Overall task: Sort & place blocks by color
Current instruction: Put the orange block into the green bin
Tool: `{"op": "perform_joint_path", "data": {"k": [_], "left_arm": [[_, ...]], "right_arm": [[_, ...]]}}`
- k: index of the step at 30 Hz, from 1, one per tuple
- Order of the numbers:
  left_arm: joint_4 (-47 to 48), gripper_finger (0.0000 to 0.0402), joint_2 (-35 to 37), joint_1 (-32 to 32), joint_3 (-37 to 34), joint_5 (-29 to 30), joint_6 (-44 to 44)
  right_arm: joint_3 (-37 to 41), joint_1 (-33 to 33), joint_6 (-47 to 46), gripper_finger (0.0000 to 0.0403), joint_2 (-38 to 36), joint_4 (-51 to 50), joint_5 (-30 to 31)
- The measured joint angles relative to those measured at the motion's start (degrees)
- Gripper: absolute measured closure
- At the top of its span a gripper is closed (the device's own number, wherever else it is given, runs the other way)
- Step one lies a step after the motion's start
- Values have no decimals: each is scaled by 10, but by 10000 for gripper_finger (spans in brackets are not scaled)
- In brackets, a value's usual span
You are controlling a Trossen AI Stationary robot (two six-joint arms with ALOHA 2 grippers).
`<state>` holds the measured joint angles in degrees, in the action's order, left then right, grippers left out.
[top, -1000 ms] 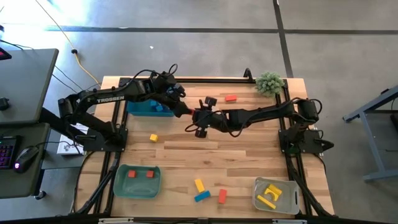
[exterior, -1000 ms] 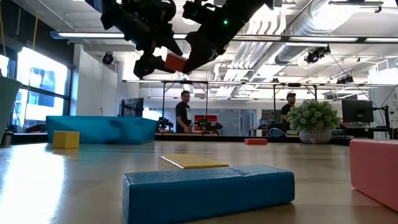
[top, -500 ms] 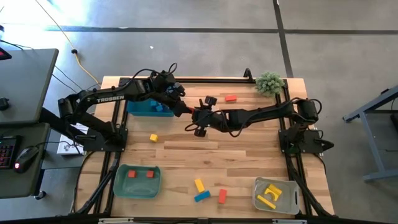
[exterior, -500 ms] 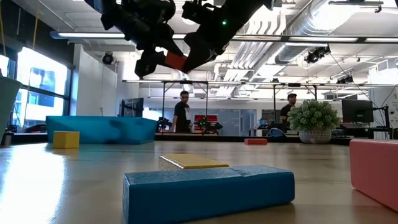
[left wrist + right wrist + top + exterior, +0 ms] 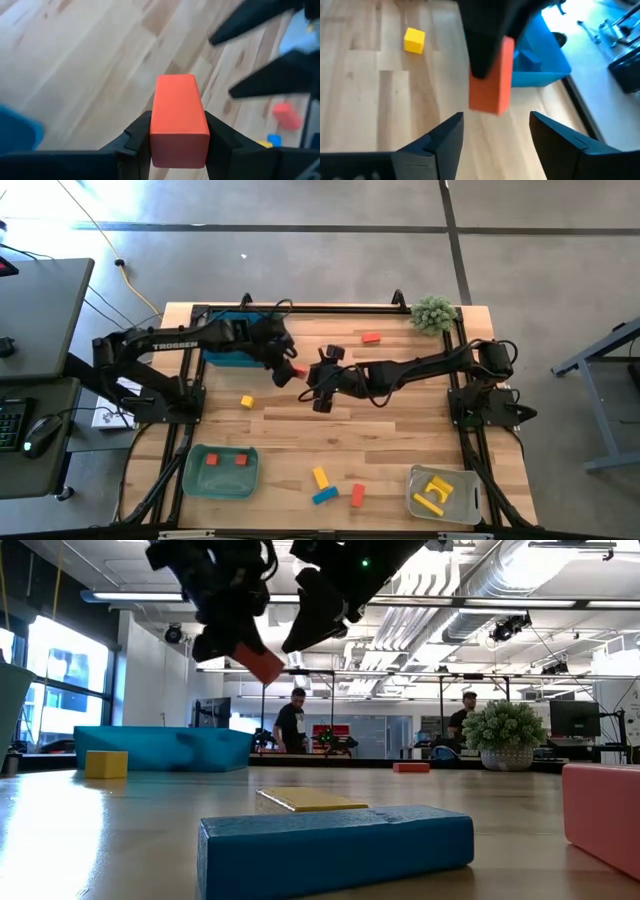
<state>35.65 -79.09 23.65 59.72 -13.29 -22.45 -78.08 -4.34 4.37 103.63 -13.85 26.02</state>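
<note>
A: Handover in mid-air, above the middle of the wooden surface (image 5: pixel 400 430). Left claw (image 5: pixel 178 131) clamped on a red-orange block (image 5: pixel 178 119), gripped across its short sides. Held well clear of the wood.

B: And the right claw (image 5: pixel 492 131)? Spread apart, with nothing between its fingers. Sat just beside the block, close to the left claw.

A: Agreed. Seen low down, block (image 5: pixel 262 664) tilted, hanging from the left claw (image 5: pixel 225 635) by one end only.

B: Risk there, probably: shallow hold on one end, so likely to swing or slip out during a fast swing toward the green bin (image 5: pixel 220 472) at the near left. Two red pieces already inside that one.

A: Another hazard: the two claws nearly touching. Could clip each other, or knock the block loose, unless the right arm backed off first.

B: Long carry too. Passed over a yellow cube (image 5: pixel 246 401) lying loose on the left; a low sweep could nudge it.

A: Blue bin (image 5: pixel 228 356) at the far left, right under the left arm. A drop now might land the red piece in or beside the wrong bin.

B: Rest still unsorted: a yellow bar (image 5: pixel 320 478), a blue bar (image 5: pixel 324 496) and a red block (image 5: pixel 358 495) near the front edge, another red one (image 5: pixel 371 337) at the far side. Clear bin (image 5: pixel 470 502) at the near right, with yellow pieces inside.
</note>
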Motion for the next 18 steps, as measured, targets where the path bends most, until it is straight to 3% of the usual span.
{"op": "perform_joint_path", "data": {"k": [11,18], "left_arm": [[137,295,105,-150,0,100,-126],[234,295,142,-285,0,130,-274]], "right_arm": [[0,-18,-87,197,0,-7,-66],[0,-18,-143,197,0,-6,-163]]}}
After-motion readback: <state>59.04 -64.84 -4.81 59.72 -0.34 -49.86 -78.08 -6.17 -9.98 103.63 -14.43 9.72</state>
